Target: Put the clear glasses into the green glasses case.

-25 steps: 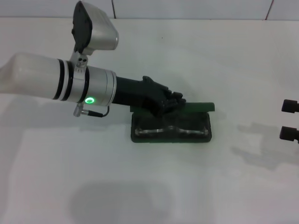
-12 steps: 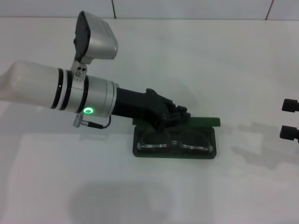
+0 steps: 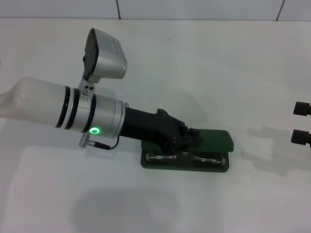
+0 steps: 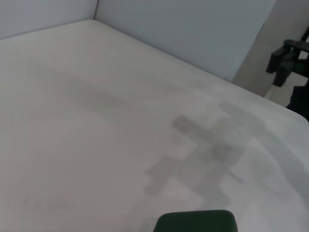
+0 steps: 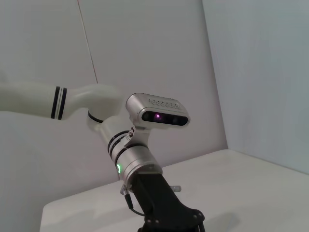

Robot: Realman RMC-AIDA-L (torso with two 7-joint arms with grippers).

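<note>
Left pincer [image 3: 187, 138] low, outstretched (right pincer [image 3: 301, 124] parked aside)

**What I can't see right now**

Head view: my left gripper [image 3: 187, 138] sits over the lid of the green glasses case [image 3: 214, 141], so its fingertips merge w/ the dark lid and I can't tell how the jaws stand. The lid is tipped down low over the base, hiding most of the clear glasses [image 3: 187, 158]; only a thin glint of frame shows in the front gap. Right gripper [image 3: 301, 124] is cut off at the pic's edge, just two black tips visible. Left wrist view: only a corner of the case [image 4: 195, 221], cropped by the edge. Right wrist view: left gripper [image 5: 170, 226] cropped at the edge, case not in shot.
</note>
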